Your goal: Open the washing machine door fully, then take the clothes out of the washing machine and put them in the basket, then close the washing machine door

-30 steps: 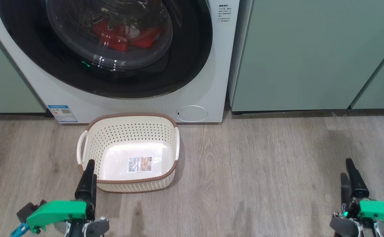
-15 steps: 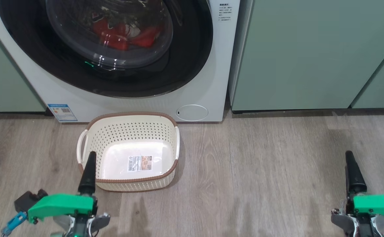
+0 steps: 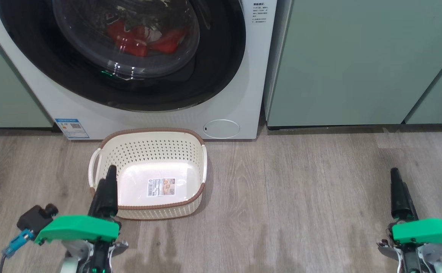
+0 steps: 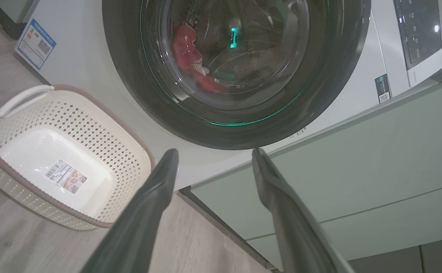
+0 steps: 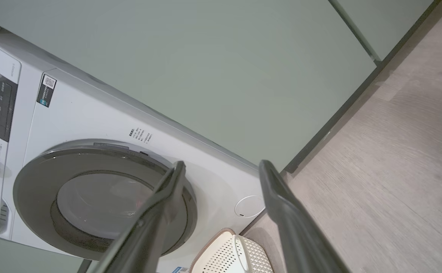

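Unreadably fine print covers the blue sticker and label in the basket.

Floor: grey wood-look planks. On it the basket stands upright, just before the washing machine; contact unclear. Pale green cabinets flank the machine.
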Controlling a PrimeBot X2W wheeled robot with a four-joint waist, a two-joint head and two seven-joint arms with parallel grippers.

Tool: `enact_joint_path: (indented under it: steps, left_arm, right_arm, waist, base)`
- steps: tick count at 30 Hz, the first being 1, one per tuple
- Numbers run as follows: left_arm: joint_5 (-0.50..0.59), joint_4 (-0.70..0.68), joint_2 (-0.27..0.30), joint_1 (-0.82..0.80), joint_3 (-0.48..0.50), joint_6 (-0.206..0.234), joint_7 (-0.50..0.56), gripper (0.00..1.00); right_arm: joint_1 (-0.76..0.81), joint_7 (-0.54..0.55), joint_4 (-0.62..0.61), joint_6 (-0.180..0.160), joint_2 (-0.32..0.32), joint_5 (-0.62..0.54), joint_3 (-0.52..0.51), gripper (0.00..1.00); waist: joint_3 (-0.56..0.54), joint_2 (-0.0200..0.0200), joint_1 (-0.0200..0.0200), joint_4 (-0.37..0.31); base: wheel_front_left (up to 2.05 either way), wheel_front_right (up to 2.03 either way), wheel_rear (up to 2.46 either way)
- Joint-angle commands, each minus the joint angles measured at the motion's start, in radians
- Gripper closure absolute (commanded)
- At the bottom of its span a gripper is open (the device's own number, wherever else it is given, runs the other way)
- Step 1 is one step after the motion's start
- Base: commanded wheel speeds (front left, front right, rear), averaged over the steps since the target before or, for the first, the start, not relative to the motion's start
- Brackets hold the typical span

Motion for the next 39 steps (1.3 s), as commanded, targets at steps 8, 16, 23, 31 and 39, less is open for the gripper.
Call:
enact_joint_path:
  steps: [8,16,23,31,39]
  left_arm:
    - [0.181,-0.062,0.009,-0.059,-0.003,0.032,-0.038,0.0]
    - [0.312,-0.07,0.01,-0.063,-0.017,0.053,-0.062,0.0]
    - [0.396,-0.08,0.011,-0.068,-0.024,0.064,-0.079,0.0]
    - [0.503,-0.086,0.014,-0.073,-0.035,0.076,-0.103,0.0]
    - [0.592,-0.076,0.015,-0.079,-0.04,0.077,-0.126,0.0]
  right_arm:
    - [-0.047,-0.038,-0.064,0.0,-0.012,-0.176,0.024,0.0]
    - [-0.045,-0.062,-0.077,0.0,-0.013,-0.296,0.037,0.0]
    - [-0.047,-0.08,-0.085,0.0,-0.014,-0.383,0.042,0.0]
    - [-0.048,-0.103,-0.094,0.0,-0.016,-0.498,0.05,0.0]
    - [-0.046,-0.127,-0.1,-0.001,-0.017,-0.598,0.059,0.0]
  waist:
    - [0.004,0.0,0.0,0.003]
    - [0.003,0.0,0.0,0.005]
    - [0.004,0.0,0.0,0.006]
    - [0.005,0.0,0.0,0.009]
    - [0.005,0.0,0.0,0.012]
  base:
    - [0.0,0.0,0.0]
    - [0.0,0.0,0.0]
    - [0.0,0.0,0.0]
    - [0.0,0.0,0.0]
    - [0.0,0.0,0.0]
